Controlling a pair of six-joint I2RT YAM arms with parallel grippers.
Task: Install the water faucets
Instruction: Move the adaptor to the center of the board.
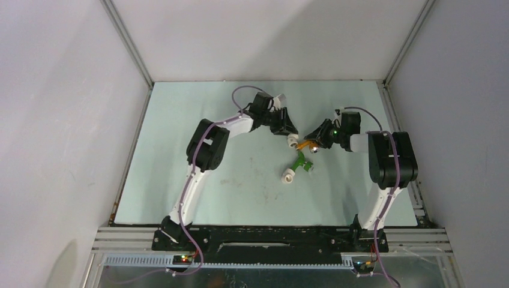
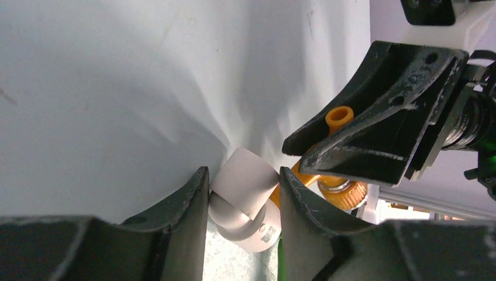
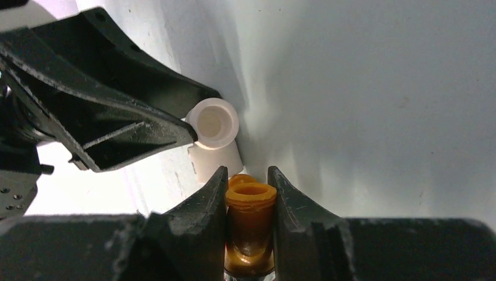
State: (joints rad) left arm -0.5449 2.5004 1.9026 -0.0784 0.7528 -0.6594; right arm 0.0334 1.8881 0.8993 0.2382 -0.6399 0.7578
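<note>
Step in hand: joining orange faucet [image 3: 250,216] to white elbow [image 2: 245,222]. Our left hand [image 2: 244,178] grips the elbow; our right hand [image 3: 247,175] clamps the faucet. Green faucet [image 1: 302,161] lies on the surface [image 1: 210,198], just nearer. Next, we judge: align ends, press home

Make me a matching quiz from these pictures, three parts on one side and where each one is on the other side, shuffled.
1. orange faucet
2. white elbow
3. green faucet

A. lying loose on the table
B. clamped in the left end effector
C. clamped in the right end effector

Pairs: 1-C, 2-B, 3-A.
</note>
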